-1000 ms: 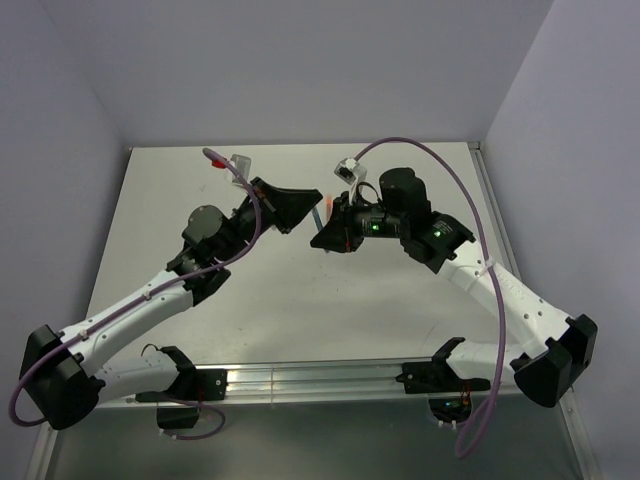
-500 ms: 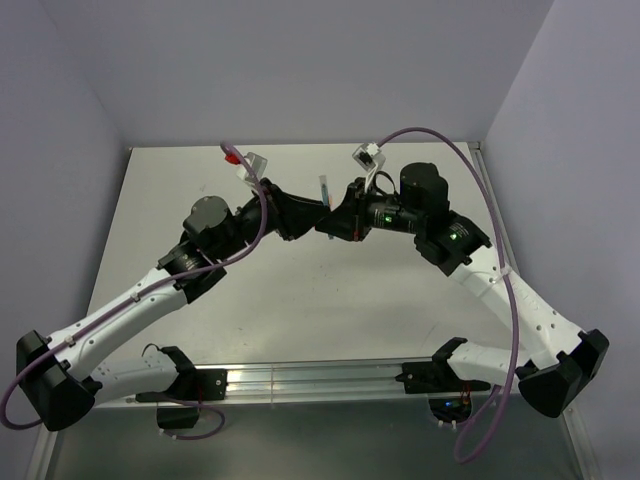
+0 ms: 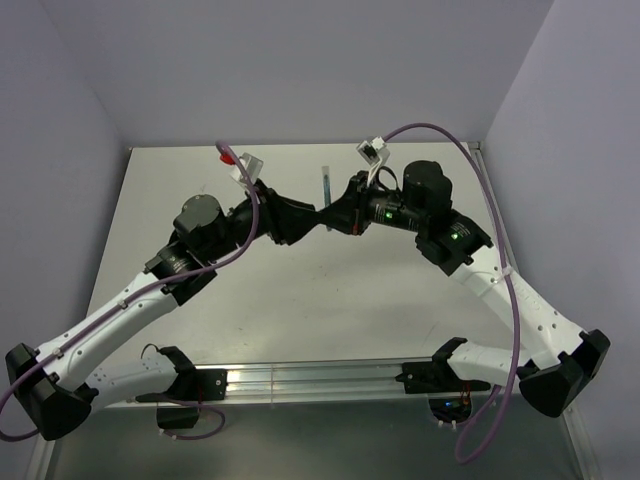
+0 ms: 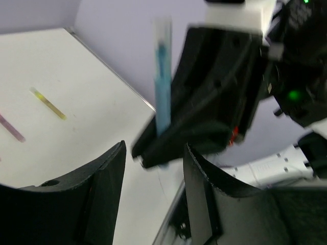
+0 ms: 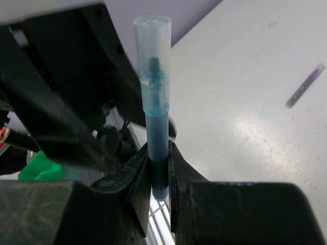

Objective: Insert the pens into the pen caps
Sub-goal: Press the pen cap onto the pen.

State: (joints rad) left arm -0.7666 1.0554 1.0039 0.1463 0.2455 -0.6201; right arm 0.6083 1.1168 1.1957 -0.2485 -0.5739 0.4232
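Two pincers meet above the tabletop (image 3: 300, 300). On the left, the left pincer (image 4: 154, 150) stands with its jaws apart, gripping nothing. Between the two, the blue pen (image 5: 157, 135) stands upright, its tip inside the pale pen cap (image 5: 152, 56), which looks seated to us. On the right, the right pincer (image 5: 159, 153) is clamped on the pen's lower barrel. We judge the left should back off straight, clear of the cap, while the right grips firmly. Only the cap counts as a container, and it holds the pen's tip.

The blue pen (image 5: 157, 153) stands upright above the table (image 4: 87, 71), clear cap (image 5: 152, 46) on top. A yellow pen (image 4: 48, 103) and a purple pen (image 5: 305, 86) lie flat on it.
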